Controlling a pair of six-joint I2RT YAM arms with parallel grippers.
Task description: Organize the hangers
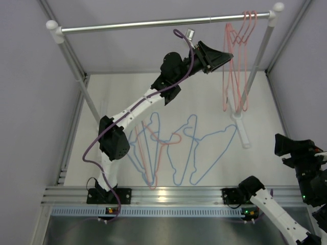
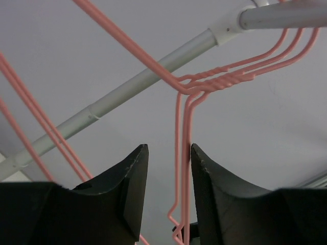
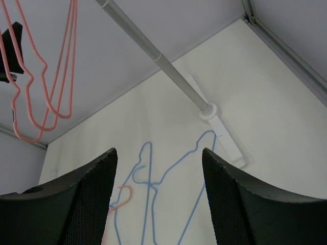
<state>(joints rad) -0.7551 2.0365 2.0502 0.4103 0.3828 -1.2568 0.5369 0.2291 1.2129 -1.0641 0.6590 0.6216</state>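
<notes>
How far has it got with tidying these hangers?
Done: three pink hangers hang on the rail. In hand: the left gripper is open around their wires, gripping nothing; the right gripper is open and empty. Left: the blue hangers and one pink hanger lie on the table.

Soft, even, diffuse light from overhead; dim and grey in the wrist views. Barely any shadow on the white table [image 1: 204,92]. Thin glare line along the rail [image 1: 153,23]. Pink hangers [image 2: 217,81] crisp up close; left gripper's fingers [image 2: 127,189] dark, slightly soft, little surface detail. Mild bowing at the top view's edges.
</notes>
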